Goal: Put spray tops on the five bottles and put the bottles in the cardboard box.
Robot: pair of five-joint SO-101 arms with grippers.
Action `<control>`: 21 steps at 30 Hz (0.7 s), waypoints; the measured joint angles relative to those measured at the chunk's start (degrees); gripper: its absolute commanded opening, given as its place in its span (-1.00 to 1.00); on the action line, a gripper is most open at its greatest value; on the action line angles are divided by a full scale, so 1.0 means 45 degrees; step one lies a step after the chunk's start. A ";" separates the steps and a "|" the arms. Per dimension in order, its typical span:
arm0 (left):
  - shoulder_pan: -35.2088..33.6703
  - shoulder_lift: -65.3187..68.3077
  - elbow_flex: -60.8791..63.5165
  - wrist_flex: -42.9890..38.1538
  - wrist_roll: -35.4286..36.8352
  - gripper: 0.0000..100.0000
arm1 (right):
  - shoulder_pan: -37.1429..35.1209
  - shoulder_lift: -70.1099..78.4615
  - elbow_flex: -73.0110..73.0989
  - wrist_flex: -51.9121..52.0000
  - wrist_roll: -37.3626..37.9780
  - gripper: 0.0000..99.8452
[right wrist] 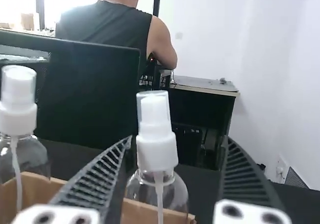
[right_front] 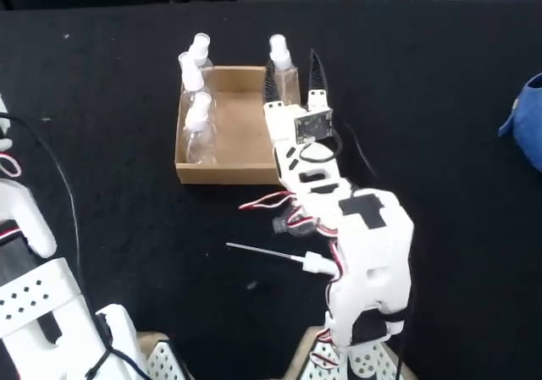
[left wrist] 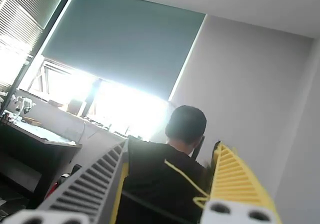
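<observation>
Nearest, a loose spray top (right_front: 312, 263) on the counter (right_front: 440, 143); farther off, right end effector (right_front: 293, 68) spread either side of a capped bottle (right_front: 286, 82) at the far corner of the cardboard box (right_front: 224, 173); probably light, slick and tippy; best gripped round the body, below the cap.

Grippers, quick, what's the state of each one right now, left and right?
Left gripper: open, holding nothing.
Right gripper: open around a bottle with a spray top, not clamped on it.
</observation>
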 measured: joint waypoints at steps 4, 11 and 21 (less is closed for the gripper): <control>0.0000 0.0000 0.0000 0.0000 0.0000 -0.70 | 0.0039 -0.0938 0.0879 0.0039 0.0000 -0.53; 0.0000 0.0000 0.0000 0.0000 0.0000 -0.70 | 0.0039 -0.2735 0.2168 0.0117 0.0020 -0.53; 0.0000 0.0000 0.0000 0.0000 0.0000 -0.70 | 0.0117 -0.5236 0.4454 0.0117 0.0020 -0.53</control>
